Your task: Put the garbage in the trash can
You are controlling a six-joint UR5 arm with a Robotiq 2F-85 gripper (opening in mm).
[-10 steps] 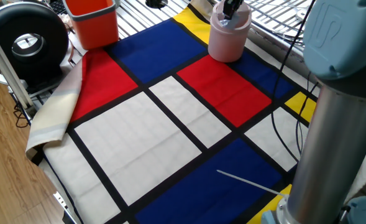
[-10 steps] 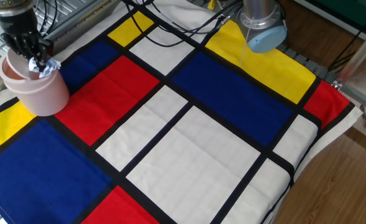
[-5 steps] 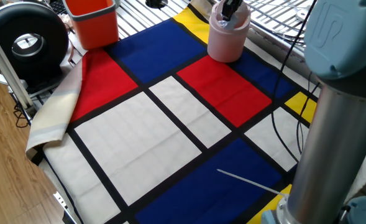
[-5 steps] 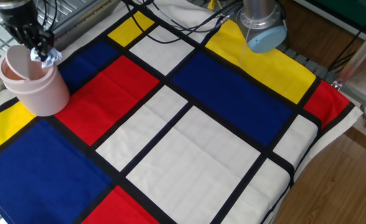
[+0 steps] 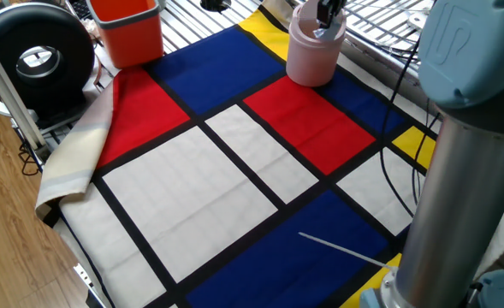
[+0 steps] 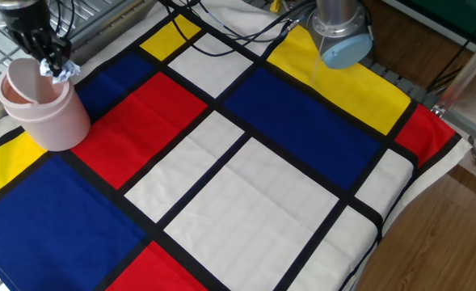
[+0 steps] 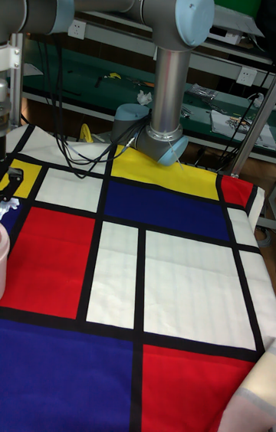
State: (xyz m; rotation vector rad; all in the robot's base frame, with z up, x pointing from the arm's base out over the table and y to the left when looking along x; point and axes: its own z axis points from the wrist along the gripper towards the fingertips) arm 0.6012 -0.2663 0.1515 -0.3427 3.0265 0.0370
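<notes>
Pale pink plastic is our target: the trash can (image 6: 42, 109) stands at the far corner of the worktop (image 6: 246, 186) on its chequered cloth, and we judge the step in hand to be the drop into its mouth. To do it well, we should bring the garbage (image 6: 61, 72) squarely over the opening before letting go, since in the other fixed view the white-grey wad hangs at the rim's edge, not clearly over the middle; released there, it could glance off and fall outside. The gripper (image 6: 48, 63) has its fingers (image 6: 40, 55) closed narrowly on the wad, pinching it just above the rim, apparently without touching the can.
</notes>
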